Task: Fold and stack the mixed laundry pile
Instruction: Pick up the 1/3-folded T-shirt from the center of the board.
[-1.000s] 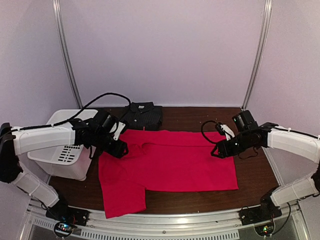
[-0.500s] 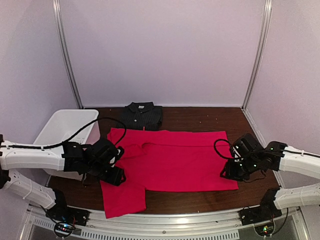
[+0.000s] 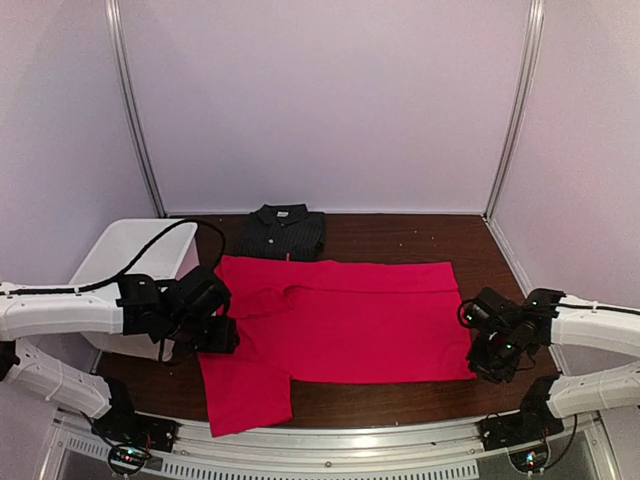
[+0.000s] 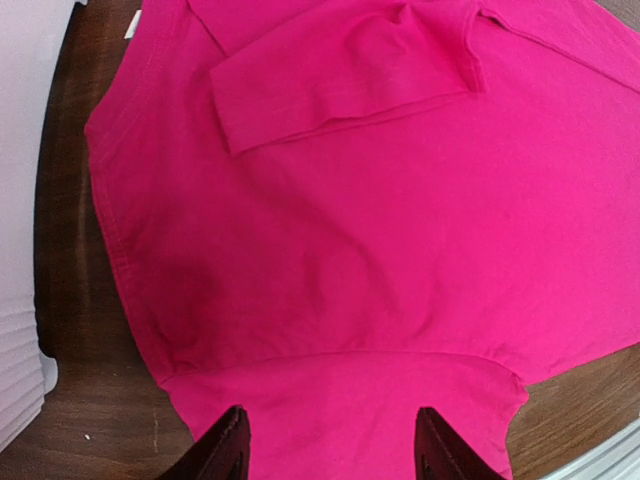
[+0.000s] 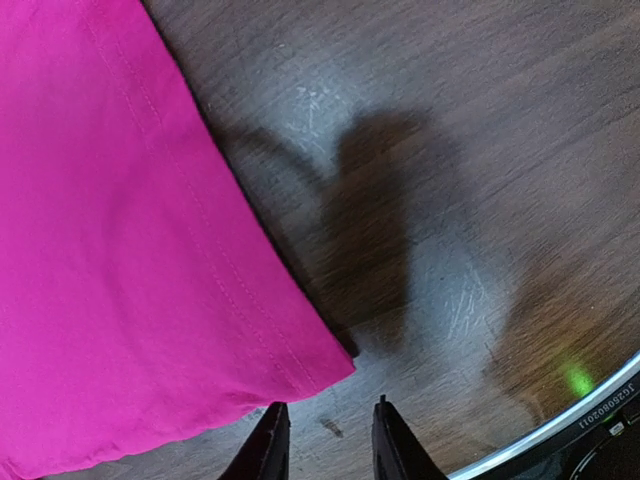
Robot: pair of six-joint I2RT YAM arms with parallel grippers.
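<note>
Left pincer (image 4: 335, 455), jaws wide apart and empty, hovers over the 9 o'clock edge of the red T-shirt (image 3: 350, 320). The T-shirt lies spread on the surface (image 3: 400, 232), largely unfolded. At its 12 o'clock, the dark pinstriped shirt (image 3: 283, 232) looks folded. Right pincer (image 5: 325, 445), narrowly parted and empty, sits by the 4 o'clock hem corner. Folding the T-shirt and stacking remain.

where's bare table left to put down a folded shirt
Bare table lies at the far right, between the dark shirt and the right edge, behind the red T-shirt. A thin strip runs along the near edge. The left is crowded: white bin, left gripper.
</note>
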